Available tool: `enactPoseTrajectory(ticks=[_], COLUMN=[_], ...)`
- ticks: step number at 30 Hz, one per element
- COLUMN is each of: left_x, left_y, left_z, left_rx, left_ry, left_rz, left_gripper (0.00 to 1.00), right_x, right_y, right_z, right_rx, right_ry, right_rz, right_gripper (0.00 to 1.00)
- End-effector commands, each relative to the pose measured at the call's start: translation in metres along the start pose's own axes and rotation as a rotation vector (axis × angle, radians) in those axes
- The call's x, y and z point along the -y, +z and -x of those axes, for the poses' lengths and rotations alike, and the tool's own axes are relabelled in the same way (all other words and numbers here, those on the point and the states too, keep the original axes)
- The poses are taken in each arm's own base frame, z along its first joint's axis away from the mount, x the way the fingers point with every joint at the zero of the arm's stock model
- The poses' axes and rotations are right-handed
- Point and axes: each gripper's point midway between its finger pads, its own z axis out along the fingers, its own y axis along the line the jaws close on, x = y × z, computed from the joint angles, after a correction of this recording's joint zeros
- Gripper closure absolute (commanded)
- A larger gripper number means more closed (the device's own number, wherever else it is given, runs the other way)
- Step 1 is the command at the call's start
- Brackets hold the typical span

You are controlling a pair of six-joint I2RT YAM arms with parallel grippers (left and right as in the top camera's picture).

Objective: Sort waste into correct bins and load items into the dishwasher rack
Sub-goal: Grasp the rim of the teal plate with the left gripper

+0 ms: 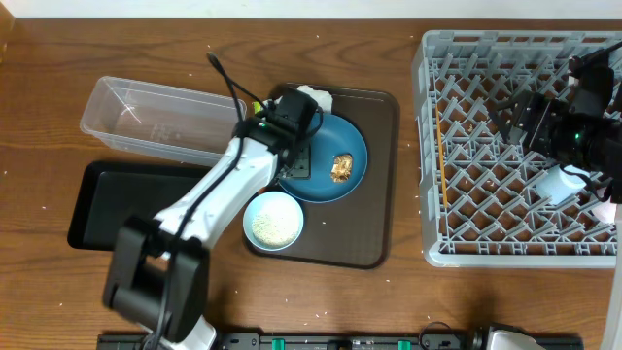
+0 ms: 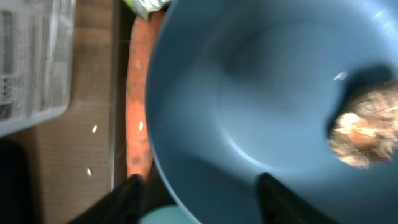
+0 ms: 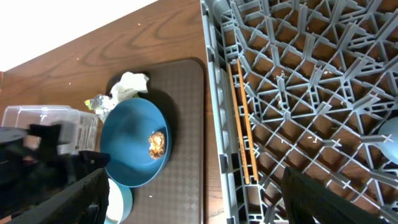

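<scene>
The dark blue dish sits on the brown serving tray and holds the brown food lump. My left gripper is open at the dish's left rim. In the left wrist view its fingers straddle the rim of the dish, one inside and one outside by the orange carrot. The white bowl holds rice. The crumpled tissue and foil wrapper lie behind the dish. My right gripper is open and empty above the grey rack. A small pale cup lies in the rack.
The clear tub and the black tray stand left of the brown serving tray. Two thin orange sticks lie along the rack's left side. Rice grains are scattered on the wooden table.
</scene>
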Motion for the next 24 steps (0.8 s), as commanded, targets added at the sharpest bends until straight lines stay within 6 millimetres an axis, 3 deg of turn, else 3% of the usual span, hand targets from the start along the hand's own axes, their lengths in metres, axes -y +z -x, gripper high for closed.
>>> enactPoseTrajectory(ticks=[1, 6, 10, 16, 19, 24], left_x=[-0.007, 0.004, 0.025, 0.029, 0.025, -0.003], left_y=[0.02, 0.036, 0.035, 0.033, 0.014, -0.029], left_z=[-0.005, -0.013, -0.009, -0.004, 0.006, 0.025], left_rx=[-0.031, -0.082, -0.08, -0.06, -0.036, 0.074], left_ry=[0.0, 0.002, -0.004, -0.005, 0.011, -0.001], left_rz=[0.05, 0.001, -0.111, -0.132, -0.111, 0.01], left_gripper=[0.49, 0.67, 0.69, 0.69, 0.69, 0.66], right_x=[-0.004, -0.003, -0.003, -0.003, -0.002, -0.002], right_y=[0.001, 0.001, 0.001, 0.001, 0.001, 0.001], right_z=[-0.002, -0.002, -0.002, -0.003, -0.003, -0.003], right_rx=[-0.007, -0.008, -0.008, -0.01, -0.012, -0.011], right_ry=[-0.028, -0.028, -0.028, -0.027, -0.029, -0.029], right_rz=[0.001, 0.0, 0.0, -0.001, -0.008, -0.008], right_gripper=[0.19, 0.19, 0.19, 0.19, 0.19, 0.19])
